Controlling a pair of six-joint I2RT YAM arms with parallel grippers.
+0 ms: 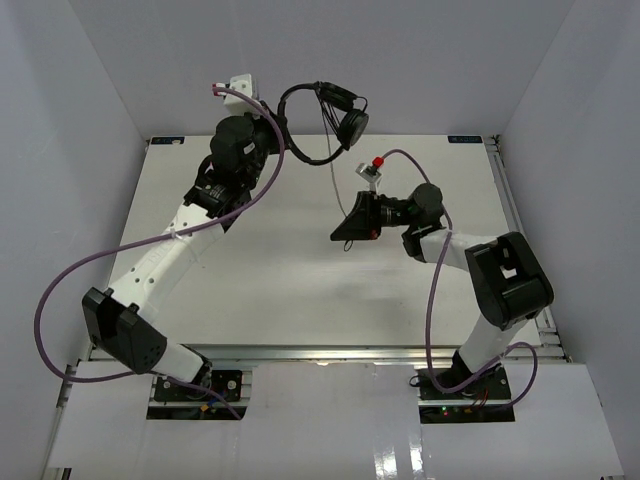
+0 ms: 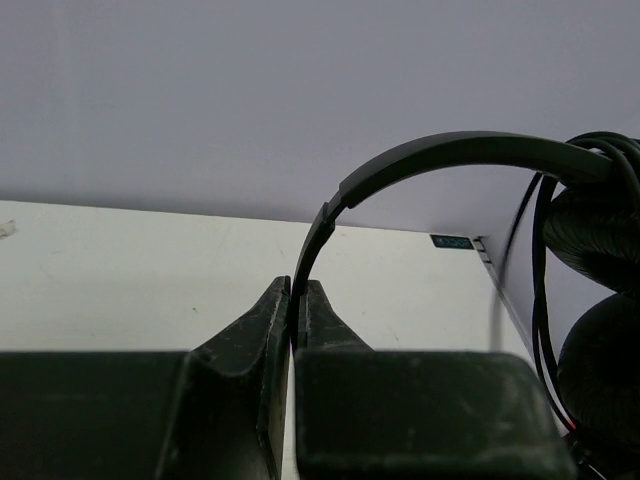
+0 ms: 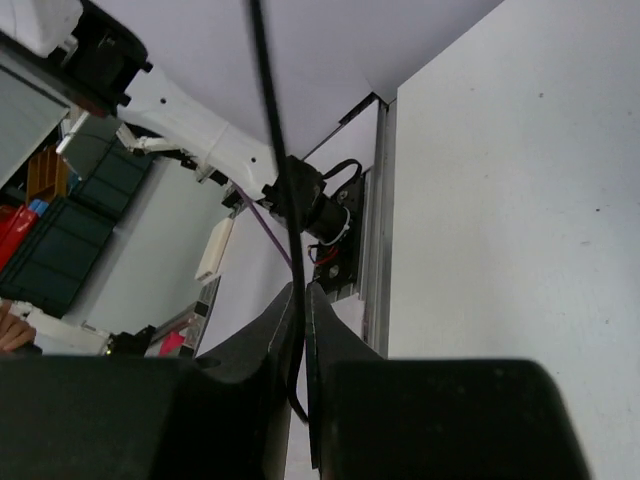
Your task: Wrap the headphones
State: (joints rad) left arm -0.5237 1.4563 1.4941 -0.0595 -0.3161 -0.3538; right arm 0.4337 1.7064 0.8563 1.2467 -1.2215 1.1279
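Top external view: headphones [image 1: 350,125] held up off the desk [image 1: 280,290], near the back wall, ear cups hanging side by side. Left wrist view: left fingers [image 2: 255,335] pinched together on the thin headband [image 2: 450,150], low on its arc. The ear cups [image 2: 600,250] sit off to the right, with several strands of cord seemingly looped over their top. Right wrist view: right fingers [image 3: 262,335] close to meeting, the cord [image 3: 266,120] running between them and out below the tips. The grip looks light, more a guide than a clamp. Cord runs fairly straight from the cups down to the right fingers. Risks, as I judge them: the cord slides free of that light pinch and any loops slacken. Too much pull on the line levers the headband round in the narrow left pinch, or drags it out. A wide swing could foul the purple arm cable [image 1: 429,310].
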